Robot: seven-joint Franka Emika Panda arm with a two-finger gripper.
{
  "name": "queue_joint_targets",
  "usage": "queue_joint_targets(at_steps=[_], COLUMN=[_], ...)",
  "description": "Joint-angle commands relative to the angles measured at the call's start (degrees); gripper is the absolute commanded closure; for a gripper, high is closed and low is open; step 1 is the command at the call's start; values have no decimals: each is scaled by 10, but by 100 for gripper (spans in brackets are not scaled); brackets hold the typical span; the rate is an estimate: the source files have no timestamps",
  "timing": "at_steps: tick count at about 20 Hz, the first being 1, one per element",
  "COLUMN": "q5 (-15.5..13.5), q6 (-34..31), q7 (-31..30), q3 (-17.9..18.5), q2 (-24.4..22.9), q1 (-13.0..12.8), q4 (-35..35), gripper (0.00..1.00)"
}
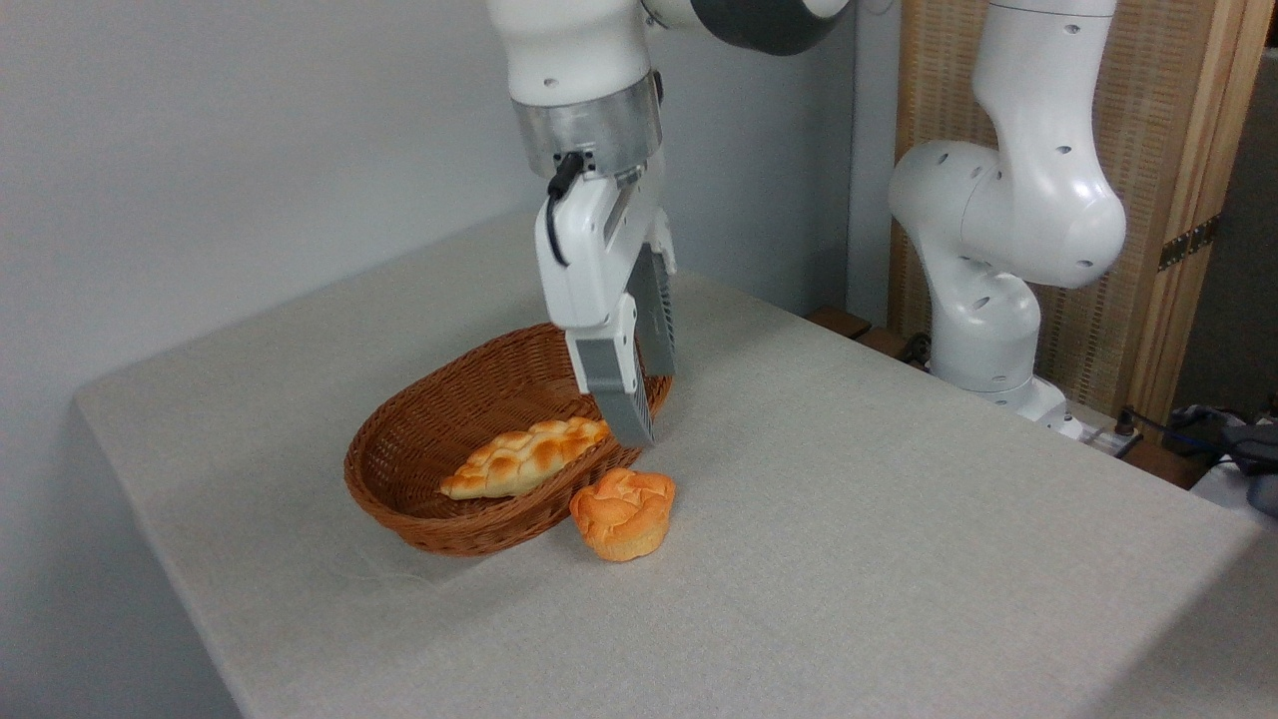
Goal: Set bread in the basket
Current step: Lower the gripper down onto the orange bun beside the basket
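Note:
The bread (623, 513), a small round orange-golden bun with a folded top, sits upright on the table against the basket's near right side. The oval brown wicker basket (399, 439) holds a long braided loaf (524, 457). My gripper (649, 404) hangs over the basket's right rim, a little above and behind the bread. Its two grey fingers (614, 389) point down with a gap between them and nothing held; it is open.
The table (849, 519) is covered in a light beige cloth, with its edges at the left and back. The arm's white base (998, 300) stands at the back right beside a wooden slatted panel (1178, 150). Cables lie at the far right edge.

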Motion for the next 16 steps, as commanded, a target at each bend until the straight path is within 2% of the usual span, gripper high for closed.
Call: queue_joint_targets(at_steps=[1, 3, 7, 16], q5=[17, 20, 20, 21], q6=[39, 42, 88, 134], q7=[96, 113, 123, 123], q3=[5, 4, 3, -11], q2=[-6, -1, 0, 9], q1=[-3, -4, -7, -11], q4=[-34, -41, -77, -117], gripper=[0, 0, 0, 0])
